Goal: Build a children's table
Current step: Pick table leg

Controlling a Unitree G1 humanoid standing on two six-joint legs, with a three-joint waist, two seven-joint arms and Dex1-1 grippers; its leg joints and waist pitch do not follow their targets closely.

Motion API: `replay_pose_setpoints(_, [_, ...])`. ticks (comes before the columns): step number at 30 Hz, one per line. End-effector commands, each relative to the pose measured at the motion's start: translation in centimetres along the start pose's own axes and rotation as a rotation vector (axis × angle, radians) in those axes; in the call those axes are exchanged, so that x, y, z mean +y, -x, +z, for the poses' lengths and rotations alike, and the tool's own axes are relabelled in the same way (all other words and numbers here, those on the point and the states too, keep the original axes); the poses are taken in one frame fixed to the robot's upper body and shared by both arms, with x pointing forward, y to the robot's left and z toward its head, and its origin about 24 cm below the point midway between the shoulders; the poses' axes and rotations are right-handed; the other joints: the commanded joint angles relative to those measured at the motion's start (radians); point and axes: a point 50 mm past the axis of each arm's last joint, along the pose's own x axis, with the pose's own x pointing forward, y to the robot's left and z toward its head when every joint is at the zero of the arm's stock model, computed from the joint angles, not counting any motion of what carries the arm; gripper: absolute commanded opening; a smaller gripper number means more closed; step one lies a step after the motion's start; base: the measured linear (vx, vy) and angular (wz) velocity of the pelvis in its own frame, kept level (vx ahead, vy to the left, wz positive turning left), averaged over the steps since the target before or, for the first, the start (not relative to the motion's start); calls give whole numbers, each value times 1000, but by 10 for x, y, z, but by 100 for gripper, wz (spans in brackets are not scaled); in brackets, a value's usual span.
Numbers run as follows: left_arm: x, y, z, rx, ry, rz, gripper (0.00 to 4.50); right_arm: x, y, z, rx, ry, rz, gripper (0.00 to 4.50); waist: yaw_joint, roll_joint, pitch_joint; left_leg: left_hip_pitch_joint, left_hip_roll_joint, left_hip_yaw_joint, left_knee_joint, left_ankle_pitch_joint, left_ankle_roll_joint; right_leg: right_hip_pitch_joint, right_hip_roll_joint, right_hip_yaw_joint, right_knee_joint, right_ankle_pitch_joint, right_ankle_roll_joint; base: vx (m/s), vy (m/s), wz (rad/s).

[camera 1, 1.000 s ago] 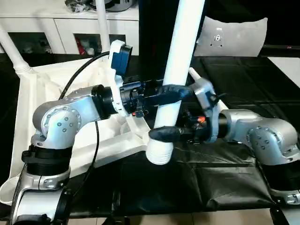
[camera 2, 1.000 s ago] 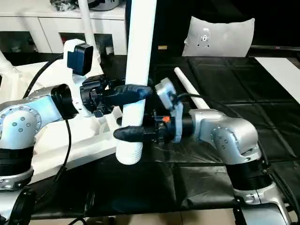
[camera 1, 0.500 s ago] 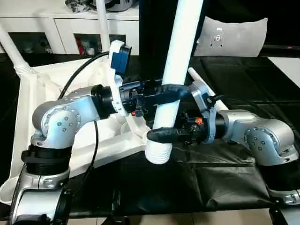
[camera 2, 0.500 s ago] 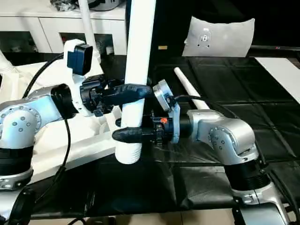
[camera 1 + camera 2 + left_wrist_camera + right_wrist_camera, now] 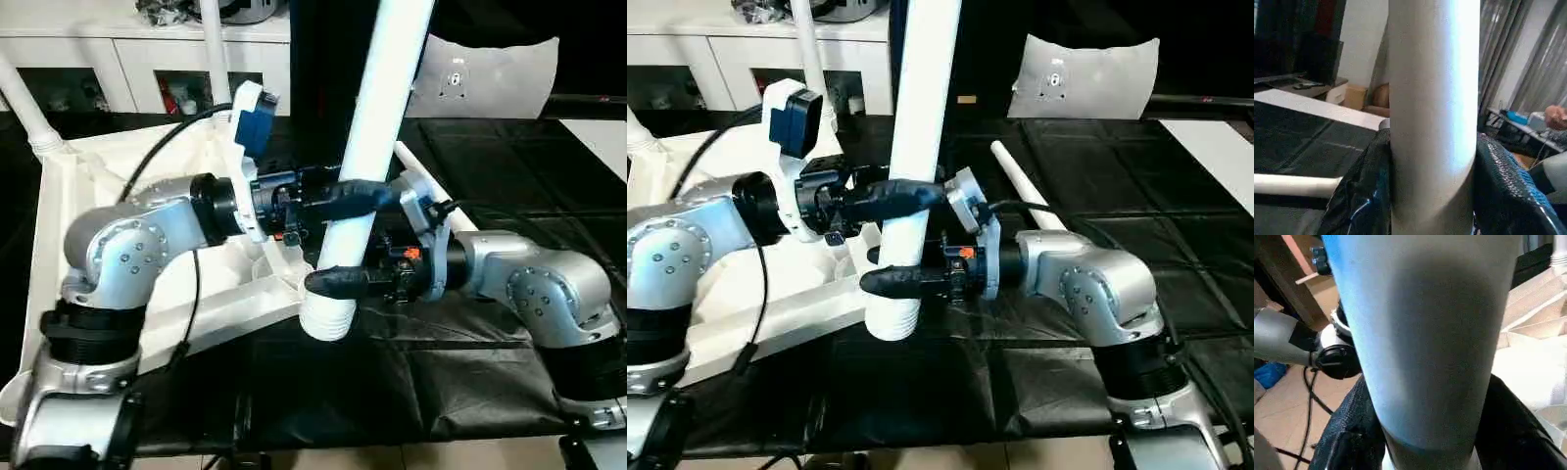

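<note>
1 tabletop [image 5: 69,225] inverted; 4 legs: 2 socketed, 1 on surface [image 5: 1024,186], 1 leg [image 5: 367,157] pinched by L tool [image 5: 364,196] & R tool [image 5: 338,283].

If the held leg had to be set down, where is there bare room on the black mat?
Bare black mat lies to the right of the loose leg, and in front near the robot. It is crowded at the tabletop corner, where both grippers hold the upright leg.
</note>
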Motion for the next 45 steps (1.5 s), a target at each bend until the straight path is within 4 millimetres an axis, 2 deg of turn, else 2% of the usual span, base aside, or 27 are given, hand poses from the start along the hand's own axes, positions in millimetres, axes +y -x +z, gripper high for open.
replay_pose_setpoints(1, [-7,-15,-4,96,-74,-11,254,-5,-1,2,-21,-1,-54,195,-4,5,-67,29,62,-22,-68,-144,-42,32,-84,46,-72,-61,-216,0,0,0])
replay_pose_setpoints(3, [-5,-15,-3,119,-115,20,254,-8,-1,2,-21,8,-78,195,-3,0,-66,29,62,-22,-69,-149,-44,32,-85,47,-74,-70,-213,0,0,0])
replay_pose_setpoints(8, [-5,-14,2,104,-169,39,254,-13,-2,0,-39,15,-119,195,-5,1,-69,27,61,-21,-67,-126,-40,33,-85,47,-68,-34,-217,0,0,0])
replay_pose_setpoints(12, [-8,-12,9,14,-139,17,254,-15,-2,2,-68,18,-134,195,-5,1,-68,27,60,-20,-65,-128,-35,33,-85,46,-68,-26,-229,0,0,0])
replay_pose_setpoints(17, [-12,-9,9,-27,-108,-9,254,-16,-3,3,-87,22,-141,195,-5,3,-67,29,61,-21,-67,-148,-37,32,-84,46,-70,-50,-228,0,0,0])
replay_pose_setpoints(18, [-11,-7,8,-21,-106,-2,264,-16,-3,3,-89,26,-145,195,-6,10,-67,29,62,-23,-69,-155,-43,30,-83,45,-71,-50,-223,0,0,0])
replay_pose_setpoints(19, [-11,-6,7,-18,-105,2,264,-16,-3,3,-90,28,-148,195,-7,8,-67,30,61,-22,-69,-157,-43,30,-82,46,-71,-49,-223,0,0,0])
replay_pose_setpoints(20, [-10,-5,5,-7,-100,8,282,-16,-2,2,-92,28,-151,195,-4,10,-67,30,61,-24,-69,-159,-46,31,-83,45,-70,-51,-222,0,0,0])
replay_pose_setpoints(23, [-9,-1,2,21,-89,8,305,-15,-2,2,-93,25,-144,194,-6,5,-67,29,61,-23,-71,-161,-51,32,-83,46,-70,-52,-215,0,0,0])
replay_pose_setpoints(25, [-9,0,1,25,-86,6,331,-15,-2,2,-92,24,-141,194,-6,7,-66,30,60,-23,-71,-158,-49,30,-82,46,-70,-53,-213,0,0,0])
replay_pose_setpoints(26, [-9,1,1,24,-83,6,343,-15,-2,1,-88,24,-137,194,-6,3,-66,29,60,-22,-70,-157,-48,31,-82,47,-71,-53,-213,0,0,0])
replay_pose_setpoints(29, [-8,5,1,2,-63,15,361,-14,-2,-1,-77,21,-131,193,-5,3,-66,28,60,-22,-71,-153,-48,31,-83,47,-70,-58,-213,0,0,0])
replay_pose_setpoints(31, [-8,8,5,-110,-8,-15,388,-15,-2,-3,-82,16,-133,193,-4,2,-66,28,59,-21,-69,-152,-49,31,-85,47,-70,-59,-218,0,0,0])
replay_pose_setpoints(35, [-9,10,9,-202,40,-47,409,-14,-1,-4,-94,9,-133,193,-3,1,-66,27,59,-20,-69,-153,-43,32,-85,47,-71,-60,-223,0,0,0])
replay_pose_setpoints(39, [-10,15,13,-387,130,-100,447,-13,-1,-5,-138,-15,-132,193,-4,-4,-66,25,59,-19,-67,-151,-32,33,-84,47,-71,-58,-229,0,0,0])
replay_pose_setpoints(41, [-13,20,17,-530,175,-121,450,-13,1,-7,-179,-29,-169,193,-5,0,-66,24,59,-19,-66,-152,-35,32,-86,48,-74,-66,-229,0,0,0])
replay_pose_setpoints(43, [-13,23,17,-571,185,-114,450,-13,1,-9,-193,-32,-191,193,-3,-1,-67,27,60,-19,-68,-159,-42,30,-84,47,-75,-75,-233,0,0,0])
replay_pose_setpoints(45, [-13,26,17,-590,187,-97,450,-13,2,-10,-205,-33,-207,193,-5,-2,-65,26,59,-20,-70,-166,-43,32,-80,47,-77,-80,-220,0,0,0])
